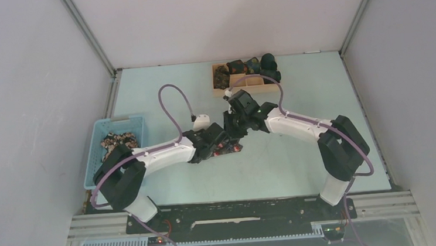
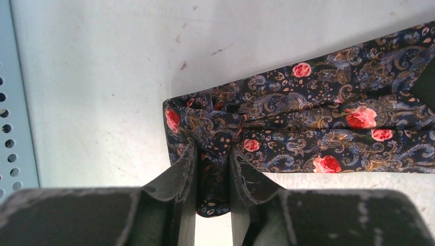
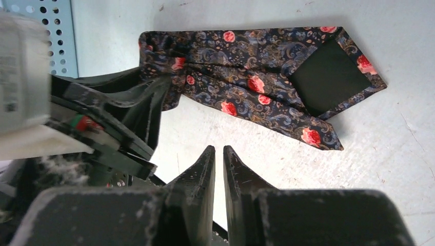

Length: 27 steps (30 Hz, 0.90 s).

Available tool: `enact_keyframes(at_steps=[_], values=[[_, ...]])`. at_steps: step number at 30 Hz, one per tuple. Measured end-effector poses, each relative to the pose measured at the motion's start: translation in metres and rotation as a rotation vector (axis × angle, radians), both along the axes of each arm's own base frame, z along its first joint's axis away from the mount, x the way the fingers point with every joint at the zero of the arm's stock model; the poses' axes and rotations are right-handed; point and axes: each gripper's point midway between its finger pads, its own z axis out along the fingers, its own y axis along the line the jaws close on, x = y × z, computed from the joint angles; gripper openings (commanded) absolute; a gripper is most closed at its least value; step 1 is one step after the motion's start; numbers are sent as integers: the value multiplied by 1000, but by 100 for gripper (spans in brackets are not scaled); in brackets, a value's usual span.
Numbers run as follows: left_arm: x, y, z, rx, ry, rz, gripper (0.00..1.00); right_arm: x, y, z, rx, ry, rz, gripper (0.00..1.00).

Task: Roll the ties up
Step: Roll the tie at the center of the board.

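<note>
Tie (image 2: 308,118) mostly hidden overhead; left hand (image 2: 214,152) pinches its fold, right hand (image 3: 219,154) pressed together.

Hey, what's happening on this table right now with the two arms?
Two robot arms are rolling neckties. The left gripper is pinching the folded end of a floral tie lying on the table. The right gripper hovers close by, fingers nearly together and empty. Rolled ties sit in the wooden tray at the far edge, and more ties lie heaped in the blue basket on the left.
</note>
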Motion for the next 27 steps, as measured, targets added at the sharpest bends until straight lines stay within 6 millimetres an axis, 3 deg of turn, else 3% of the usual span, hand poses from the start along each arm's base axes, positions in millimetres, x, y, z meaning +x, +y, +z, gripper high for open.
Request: enact_keyframes(at_steps=[6, 14, 19, 27], values=[[2, 13, 4, -27, -19, 46, 10, 10, 4, -25, -6, 23, 2, 15], [1, 17, 2, -68, -35, 58, 8, 38, -4, -90, -70, 116, -23, 14], [0, 20, 5, -93, -49, 61, 7, 51, -1, -91, -55, 109, -21, 13], [-3, 36, 13, -150, -81, 98, 5, 53, 2, -92, -53, 113, -18, 12]])
